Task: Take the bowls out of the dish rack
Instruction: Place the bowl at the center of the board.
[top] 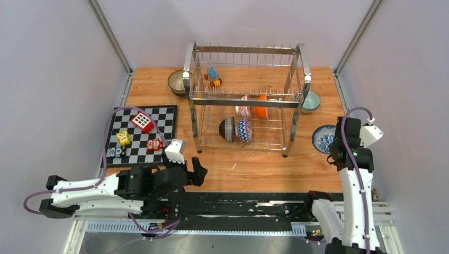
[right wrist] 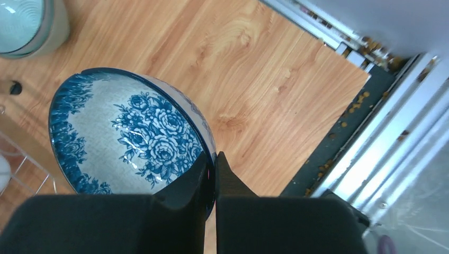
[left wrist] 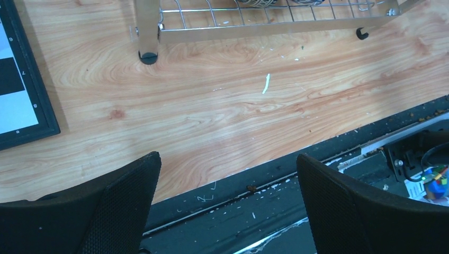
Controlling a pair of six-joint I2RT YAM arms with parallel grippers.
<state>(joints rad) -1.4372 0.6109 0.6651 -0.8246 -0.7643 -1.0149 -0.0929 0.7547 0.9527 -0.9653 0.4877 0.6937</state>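
White and black arms (top: 90,193), purple cables (top: 108,135)

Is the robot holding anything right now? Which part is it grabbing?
Yes. The right gripper pinches the blue flowered bowl by its rim, one finger inside and one outside. The left gripper is open and holds nothing.

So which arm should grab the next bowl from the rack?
Left. The left gripper is open and empty near the dish rack; the right gripper is shut on the blue-white bowl.
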